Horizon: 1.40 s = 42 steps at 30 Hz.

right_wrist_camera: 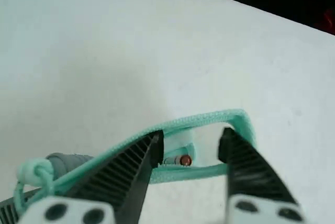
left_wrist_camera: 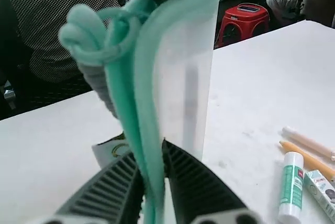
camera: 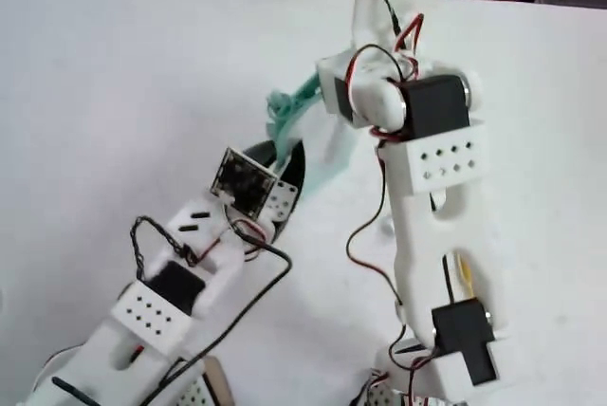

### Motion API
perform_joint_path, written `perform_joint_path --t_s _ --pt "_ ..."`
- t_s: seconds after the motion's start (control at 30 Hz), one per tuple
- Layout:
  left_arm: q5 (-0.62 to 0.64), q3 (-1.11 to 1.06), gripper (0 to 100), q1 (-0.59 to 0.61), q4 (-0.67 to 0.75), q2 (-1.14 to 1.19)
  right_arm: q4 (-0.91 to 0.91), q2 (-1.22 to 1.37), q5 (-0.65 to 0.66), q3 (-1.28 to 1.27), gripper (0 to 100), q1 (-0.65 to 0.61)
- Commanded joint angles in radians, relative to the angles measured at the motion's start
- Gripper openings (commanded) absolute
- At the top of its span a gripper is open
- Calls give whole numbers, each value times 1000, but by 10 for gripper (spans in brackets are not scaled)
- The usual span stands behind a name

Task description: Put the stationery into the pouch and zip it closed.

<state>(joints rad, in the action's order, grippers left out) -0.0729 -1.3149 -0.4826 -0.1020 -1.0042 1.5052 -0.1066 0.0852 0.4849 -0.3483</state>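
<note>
The mint-green, translucent pouch (camera: pixel 305 107) (left_wrist_camera: pixel 180 77) is held up off the white table. My left gripper (left_wrist_camera: pixel 153 153) (camera: pixel 283 161) is shut on its zipper edge, just below the knotted mint cord (left_wrist_camera: pixel 89 33). My right gripper (right_wrist_camera: pixel 191 134) is open, with its fingers straddling the pouch's open rim (right_wrist_camera: pixel 209 118). A small white item with a brown tip (right_wrist_camera: pixel 180 160) shows inside the opening. Loose stationery lies on the table: a green-and-white stick (left_wrist_camera: pixel 289 185), an orange pencil (left_wrist_camera: pixel 306 158) and a pale pen (left_wrist_camera: pixel 309 140).
The right arm's body (camera: pixel 441 197) stretches over the table's right half, with loose cables (camera: pixel 365 235) between the arms. A red stool (left_wrist_camera: pixel 246 20) and a mesh chair (left_wrist_camera: pixel 47 35) stand beyond the table's far edge.
</note>
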Motion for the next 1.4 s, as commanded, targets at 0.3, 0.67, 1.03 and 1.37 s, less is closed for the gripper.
perform_joint_path --t_s 0.3,0.67,1.03,1.37 --pt "-8 17 24 42 5 -7 28 -208 11 121 277 243" --pt "-6 15 24 56 -35 -7 199 171 552 124 276 674" --pt "-6 14 24 56 -37 1 208 530 756 120 276 820" --pt "-9 -6 24 56 -29 1 205 634 841 -54 276 773"
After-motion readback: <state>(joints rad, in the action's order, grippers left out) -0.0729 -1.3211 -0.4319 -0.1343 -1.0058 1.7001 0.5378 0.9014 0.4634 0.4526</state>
